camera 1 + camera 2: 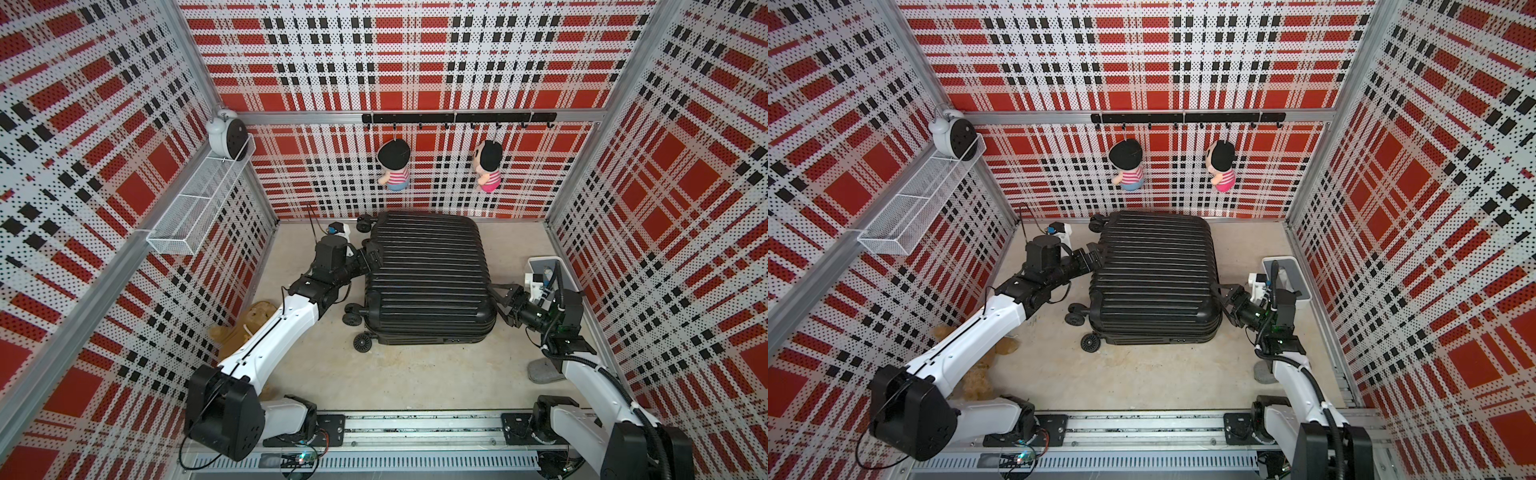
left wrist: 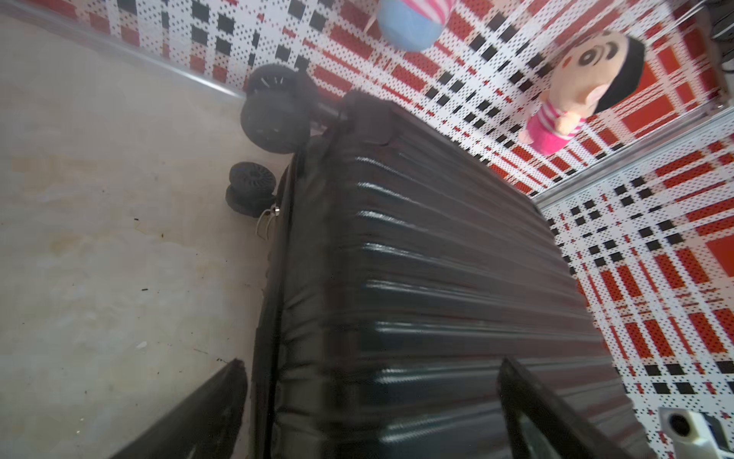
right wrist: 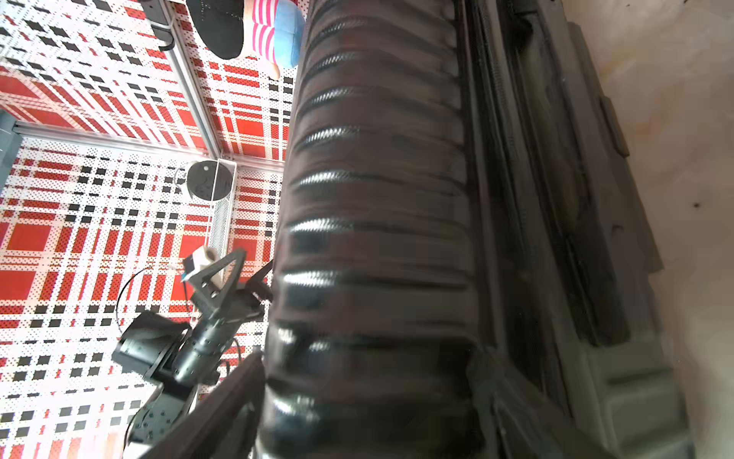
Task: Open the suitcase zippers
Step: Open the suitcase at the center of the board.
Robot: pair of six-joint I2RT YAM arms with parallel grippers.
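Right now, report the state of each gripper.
Left gripper: open, jaws astride the wheel-side edge of the suitcase, holding nothing.
Right gripper: open, jaws astride the opposite edge; contact cannot be told.

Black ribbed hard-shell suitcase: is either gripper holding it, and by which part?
Left gripper stands open astride the wheel-end edge of the black ribbed suitcase, holding nothing. Right gripper straddles the opposite edge; whether it grips cannot be told.

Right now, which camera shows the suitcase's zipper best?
The right wrist view: the zipper runs close and long along the side of the suitcase. The left wrist view shows a dark, blurred stretch; in both top views it is too thin to make out.
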